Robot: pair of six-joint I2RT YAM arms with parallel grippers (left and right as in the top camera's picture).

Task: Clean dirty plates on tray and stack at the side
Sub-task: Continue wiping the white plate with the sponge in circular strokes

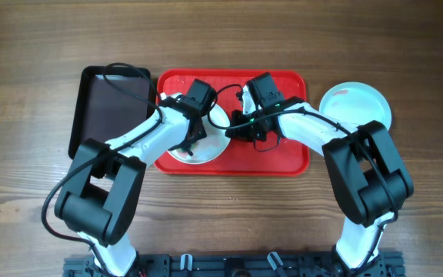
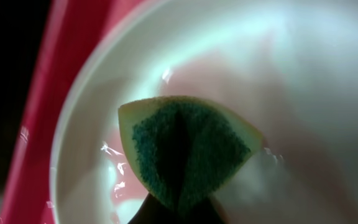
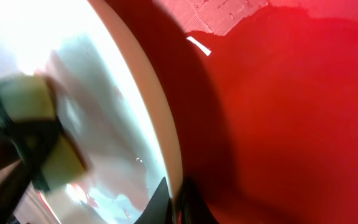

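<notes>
Left claw (image 2: 178,210) is clamped tight on a folded sponge (image 2: 188,149), yellow with the green scrubby side facing out, and it's right over the inside of the white plate (image 2: 303,93). That plate's got a pinkish-red film across the middle. It sits in the left part of the red tray (image 1: 283,158), around 9 o'clock from the tray's centre.

Right claw (image 3: 176,200) is pinched shut on the same plate's rim, at the 3 o'clock edge seen from overhead. From the right wrist view the plate looks tipped up a bit off the tray floor, but I can't say for sure.

There's a white plate (image 1: 354,104) with a faint red smear out on the wood surface (image 1: 21,77), just off the tray's 3 o'clock side. A black tray (image 1: 106,108) sits right beside the red one at 9 o'clock.
</notes>
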